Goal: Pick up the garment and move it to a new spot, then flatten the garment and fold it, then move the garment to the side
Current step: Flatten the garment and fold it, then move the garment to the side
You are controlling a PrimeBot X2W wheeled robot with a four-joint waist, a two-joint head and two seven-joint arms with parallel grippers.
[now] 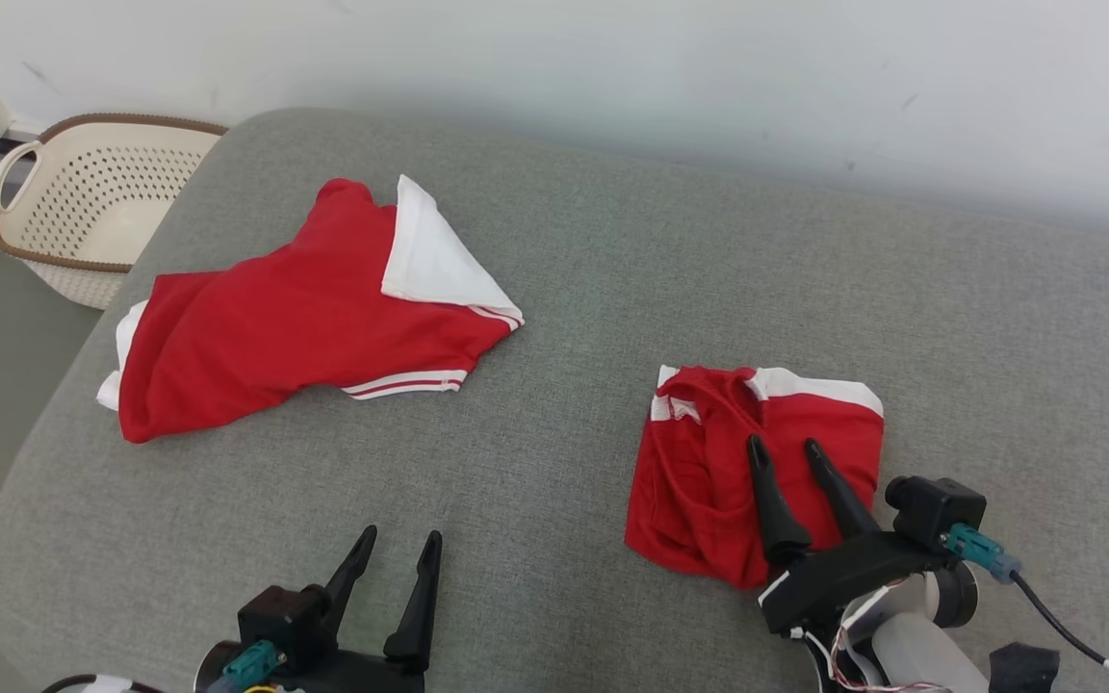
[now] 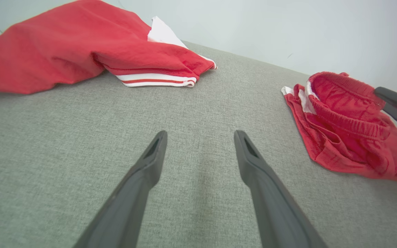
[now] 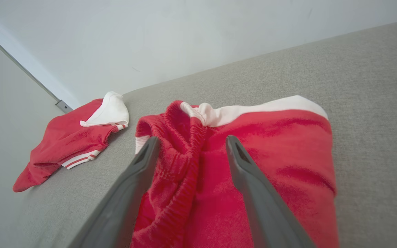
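"What is the biggest thing?"

"The grey cushion [image 1: 564,241]. It fills most of the head view, with a pale wall behind it."

"And on it?"

"A red shirt [image 1: 266,337] with white trim lies crumpled on the robot's left side. The red shorts [image 1: 699,462] are smaller. They lie folded on the right side, well apart from the shirt."

"Anything else?"

"A cream basket [image 1: 83,202] with holes sits on the floor past the cushion's far left corner."

"What about the pincers?"

"The right pincer [image 1: 786,445] is open, with its fingers spread over the shorts, one on each side of the bunched waistband. The left pincer [image 1: 400,534] is open too, over bare cushion, holding nothing."
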